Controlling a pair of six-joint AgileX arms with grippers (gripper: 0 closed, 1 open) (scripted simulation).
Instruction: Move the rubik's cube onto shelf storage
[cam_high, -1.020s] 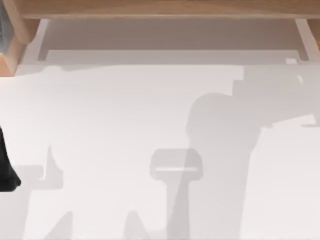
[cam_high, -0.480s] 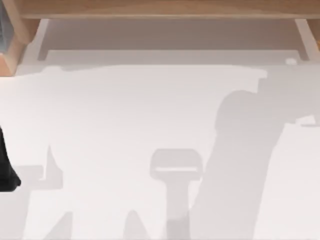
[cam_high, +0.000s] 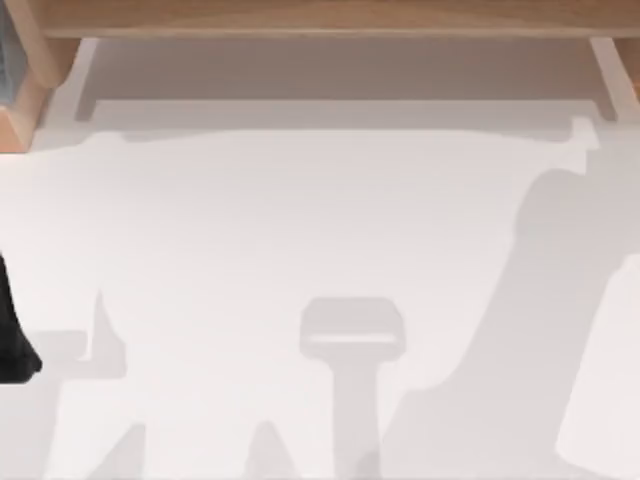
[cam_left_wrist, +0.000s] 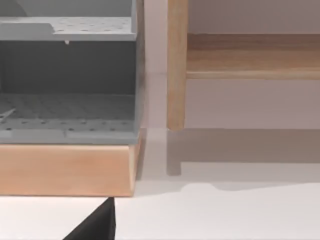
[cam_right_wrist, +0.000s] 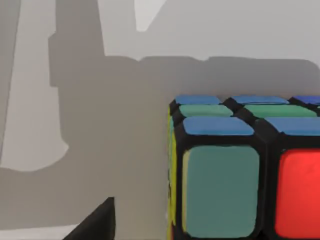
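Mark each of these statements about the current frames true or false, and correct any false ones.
1. The rubik's cube sits close in front of the right wrist camera. True.
2. The cube's visible tiles are all white. False: blue, green, red and a yellow edge show.
3. The shelf storage runs along the far edge of the table in the top view. True.
4. The left wrist view shows a grey perforated rack on a wooden base. True.
5. The cube rests on the shelf board in the top view. False: no cube lies there.
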